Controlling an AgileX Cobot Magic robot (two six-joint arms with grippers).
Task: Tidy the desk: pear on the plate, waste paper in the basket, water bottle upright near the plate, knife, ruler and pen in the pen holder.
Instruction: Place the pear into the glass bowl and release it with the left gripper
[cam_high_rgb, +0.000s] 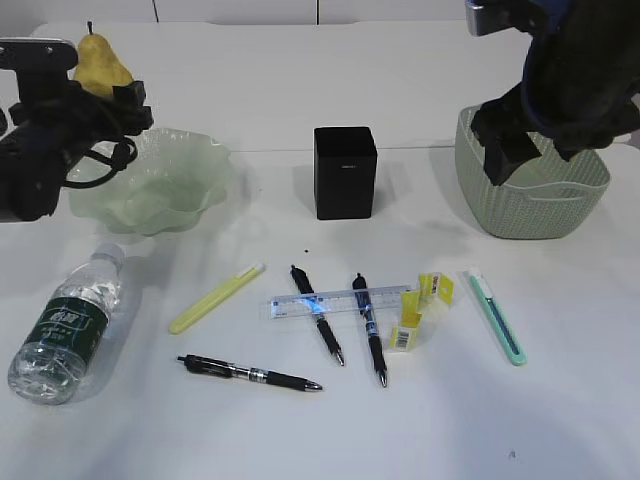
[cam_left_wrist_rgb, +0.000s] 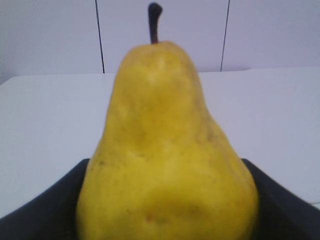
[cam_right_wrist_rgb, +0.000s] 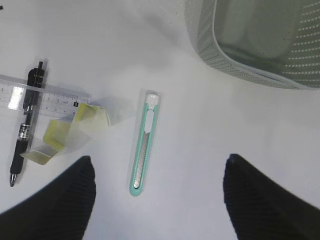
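Left fingers (cam_high_rgb: 100, 95) clamp the pear (cam_high_rgb: 98, 62) around its wide belly, lifted over the plate (cam_high_rgb: 190, 180) near the counter's back-left corner. Yellow, speckled skin, dark stem; probably firm but bruisable and fairly heavy, so that belly grip suits. Right fingers (cam_right_wrist_rgb: 157, 200) spread wide, empty, above the knife (cam_right_wrist_rgb: 144, 150).

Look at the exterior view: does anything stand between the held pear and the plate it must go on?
Nothing visible does. The left gripper holds the pear above the plate's far left rim, and the plate's bowl is empty.
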